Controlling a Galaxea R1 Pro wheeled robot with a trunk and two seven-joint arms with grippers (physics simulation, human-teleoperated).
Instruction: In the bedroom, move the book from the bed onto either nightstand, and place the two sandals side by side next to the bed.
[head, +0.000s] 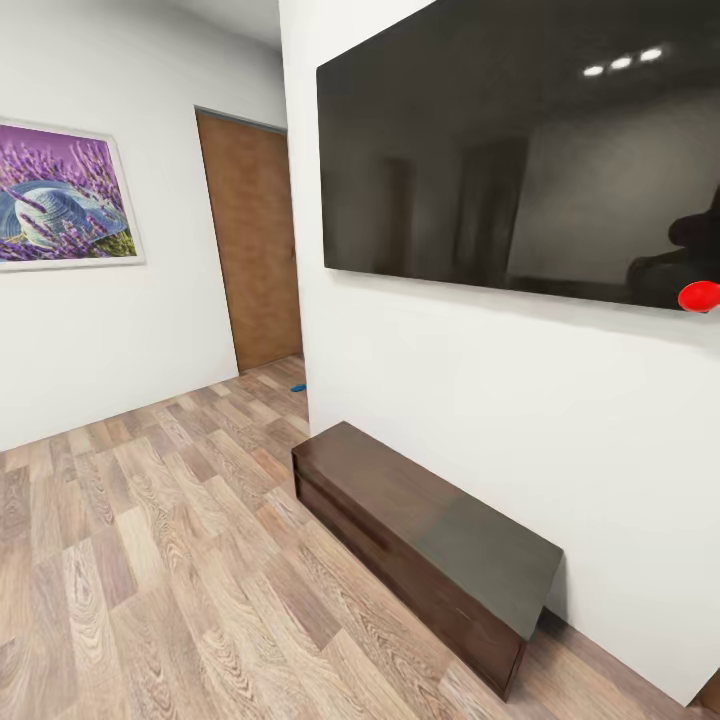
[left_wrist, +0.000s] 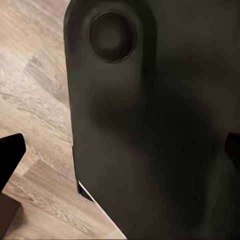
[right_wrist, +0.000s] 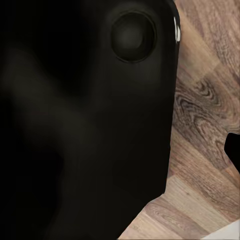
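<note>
A small bright blue spot lies on the wood floor by the wall's corner, near the brown door; it looks like one blue sandal, too small to be sure. The bed, the book and the nightstands are out of view. In the left wrist view my left gripper hangs open over my own dark body, its fingertips far apart at the picture's edges. My right gripper also points at the dark body; one fingertip shows at the edge and the other is lost in the black.
A long low dark TV bench stands against the white wall under a big black TV. A red ball shows at the right edge. A brown door and a purple painting are at the far left. Wood-plank floor spreads to the left.
</note>
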